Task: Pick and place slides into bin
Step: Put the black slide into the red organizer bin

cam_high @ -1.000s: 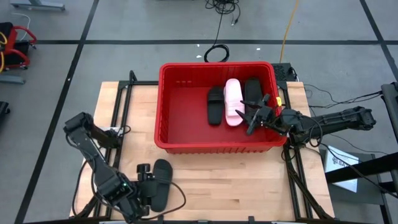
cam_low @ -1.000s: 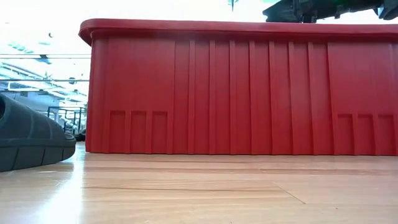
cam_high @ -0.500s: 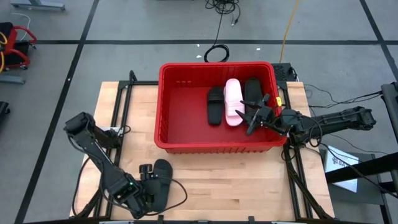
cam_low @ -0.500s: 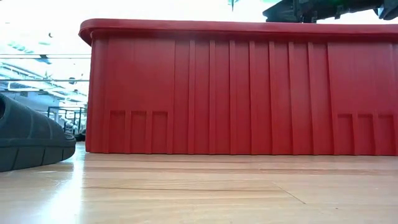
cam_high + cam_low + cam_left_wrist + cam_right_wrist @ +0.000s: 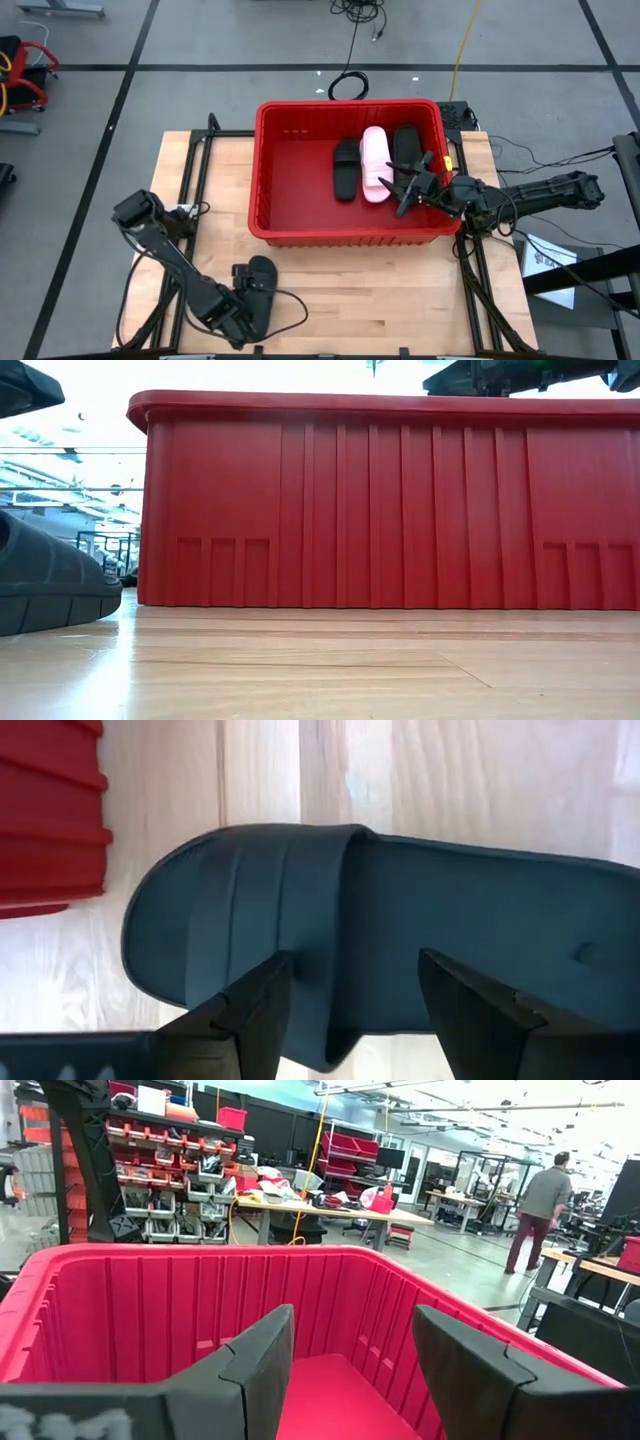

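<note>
One black slide (image 5: 264, 302) lies flat on its sole on the wooden table near the front edge; it also shows as the slide (image 5: 50, 585) at the low view's left. My left gripper (image 5: 355, 995) is open and points down just above it, one finger over the strap (image 5: 250, 910) and one over the footbed (image 5: 480, 920). I see no touch. The red bin (image 5: 268, 170) holds two black slides (image 5: 345, 168) (image 5: 405, 148) and a pink slide (image 5: 375, 162). My right gripper (image 5: 405, 187) hangs open and level over the bin's right part, holding nothing.
The bin's tall near wall (image 5: 380, 510) stands just beyond the slide on the table. Bare wood (image 5: 380, 290) stretches to the right of the slide. In the right wrist view a person (image 5: 540, 1205) walks in the room far behind the table.
My left gripper has come down toward the black slide on the table, still open, and a part of it now shows at the low view's top left. The slide has not moved. My right arm has kept still.
</note>
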You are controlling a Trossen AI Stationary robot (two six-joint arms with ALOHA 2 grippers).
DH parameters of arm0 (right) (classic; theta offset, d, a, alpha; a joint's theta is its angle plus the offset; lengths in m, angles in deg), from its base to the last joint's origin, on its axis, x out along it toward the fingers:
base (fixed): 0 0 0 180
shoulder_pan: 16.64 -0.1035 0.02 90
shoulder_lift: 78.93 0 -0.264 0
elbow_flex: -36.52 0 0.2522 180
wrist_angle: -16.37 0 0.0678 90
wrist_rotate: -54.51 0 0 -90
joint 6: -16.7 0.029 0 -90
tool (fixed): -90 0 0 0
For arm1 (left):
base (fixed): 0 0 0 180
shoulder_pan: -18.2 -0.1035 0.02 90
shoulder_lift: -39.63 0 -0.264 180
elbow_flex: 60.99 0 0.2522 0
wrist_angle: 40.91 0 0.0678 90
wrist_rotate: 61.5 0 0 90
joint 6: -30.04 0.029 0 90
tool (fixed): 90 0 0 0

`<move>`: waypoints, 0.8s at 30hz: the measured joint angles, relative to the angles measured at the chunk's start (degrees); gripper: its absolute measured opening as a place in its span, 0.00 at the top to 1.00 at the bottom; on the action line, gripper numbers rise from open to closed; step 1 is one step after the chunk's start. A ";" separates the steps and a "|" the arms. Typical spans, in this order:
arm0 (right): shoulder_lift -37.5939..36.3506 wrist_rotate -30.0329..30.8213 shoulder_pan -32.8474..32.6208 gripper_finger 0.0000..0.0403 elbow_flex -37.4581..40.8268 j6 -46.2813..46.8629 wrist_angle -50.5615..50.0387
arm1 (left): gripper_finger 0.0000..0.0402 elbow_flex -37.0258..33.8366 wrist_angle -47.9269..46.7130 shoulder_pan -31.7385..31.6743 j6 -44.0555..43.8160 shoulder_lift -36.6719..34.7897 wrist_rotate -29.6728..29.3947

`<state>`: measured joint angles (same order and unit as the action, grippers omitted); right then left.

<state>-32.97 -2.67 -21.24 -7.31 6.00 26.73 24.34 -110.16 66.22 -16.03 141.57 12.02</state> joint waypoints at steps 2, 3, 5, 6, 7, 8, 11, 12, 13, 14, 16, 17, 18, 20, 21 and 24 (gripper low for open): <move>0.00 0.02 0.00 0.51 0.00 -0.02 -0.28 | 0.44 0.02 -0.37 -0.17 0.36 0.66 -0.61; 0.00 0.03 0.00 0.51 0.00 -0.02 -0.33 | 0.44 0.02 -0.64 -0.14 0.42 1.08 -1.02; 0.00 0.06 0.00 0.51 0.00 0.00 -0.38 | 0.44 0.02 -1.01 -0.26 0.49 1.63 -1.72; 0.00 0.07 0.00 0.51 0.00 0.00 -0.40 | 0.44 0.04 -1.11 -0.40 0.44 1.88 -2.08; 0.00 0.07 0.00 0.51 0.00 -0.01 -0.44 | 0.44 0.04 -1.42 -0.43 0.21 1.97 -2.84; 0.00 0.07 0.00 0.51 0.00 -0.02 -0.42 | 0.44 0.04 -1.63 -0.45 0.07 2.01 -3.57; 0.11 0.07 0.05 0.51 0.00 -0.02 -0.40 | 0.44 0.04 -1.62 -0.78 0.57 2.02 -5.32; 0.23 0.09 0.09 0.51 0.00 -0.02 -0.42 | 0.44 0.04 -1.71 -0.82 0.72 2.02 -6.07; 0.39 0.09 0.15 0.51 0.00 -0.02 -0.42 | 0.44 0.04 -1.77 -0.86 1.12 2.02 -6.67; 0.61 0.09 0.15 0.51 0.00 -0.02 -0.41 | 0.44 0.04 -1.81 -0.87 1.49 2.02 -7.38; 1.03 0.09 0.33 0.51 0.00 -0.21 -0.40 | 0.44 0.04 -1.89 -0.91 2.05 2.02 -8.85; 1.28 0.09 0.48 0.51 0.00 -0.30 -0.41 | 0.44 0.04 -2.00 -0.91 2.29 2.02 -9.71; 1.55 0.09 0.69 0.51 0.00 -0.28 -0.38 | 0.44 0.04 -2.05 -0.97 2.55 2.02 -10.76; 1.94 0.09 1.18 0.51 0.00 -0.23 -0.49 | 0.44 0.04 -2.05 -1.12 2.97 2.02 -12.17; 2.16 0.09 1.35 0.51 0.00 -0.07 -0.40 | 0.44 0.04 -2.05 -1.24 3.37 2.02 -12.28; 2.59 0.09 1.88 0.51 0.00 -0.04 -0.42 | 0.44 0.04 -2.05 -1.56 4.23 2.02 -12.22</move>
<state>-30.39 -2.58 -19.36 -7.31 5.96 26.31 24.38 -112.20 64.67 -11.80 143.59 -0.20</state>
